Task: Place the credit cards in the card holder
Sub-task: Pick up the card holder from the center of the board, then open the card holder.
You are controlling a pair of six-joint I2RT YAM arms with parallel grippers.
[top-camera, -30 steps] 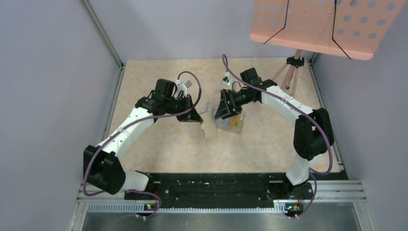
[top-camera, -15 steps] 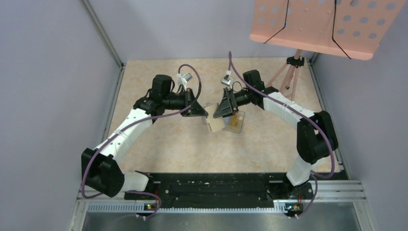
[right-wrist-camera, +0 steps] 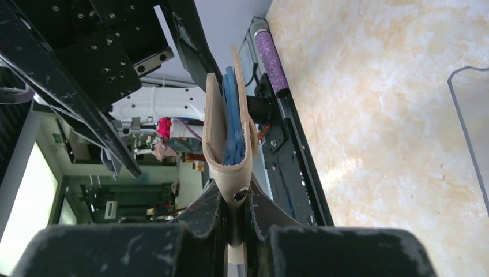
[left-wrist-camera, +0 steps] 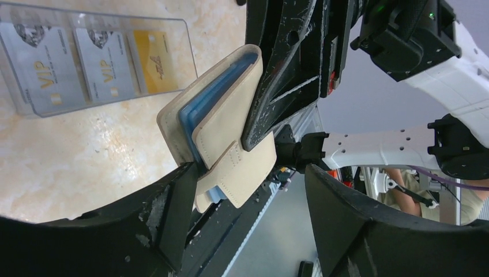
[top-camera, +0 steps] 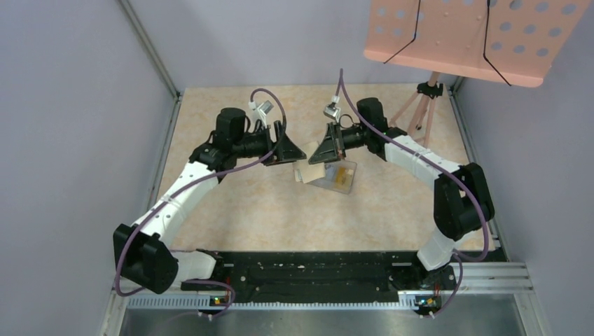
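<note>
As it hangs over the middle of the desk [top-camera: 245,203], the card holder [top-camera: 307,173] is clear of the surface, its tan cover gaping slightly so that the blue-grey lining [left-wrist-camera: 213,95] shows. The right tool [right-wrist-camera: 233,199] is clamped narrow on its closed end, right at the dark snap button [right-wrist-camera: 238,197], and holds it edge-up. The left tool [left-wrist-camera: 249,173] stands wide: one of its fingers [left-wrist-camera: 173,208] touches the tan cover and the other is well apart from it, so it grips nothing. Just right of the card holder, a clear tray [left-wrist-camera: 185,40] lies flat on the desk with the credit cards [left-wrist-camera: 106,66] side by side in it: two silvery-grey cards [left-wrist-camera: 43,72] marked VIP and one yellow-orange card [left-wrist-camera: 151,60]. At the far right, a pink perforated board [top-camera: 476,35] stands on a tripod [top-camera: 424,105].
</note>
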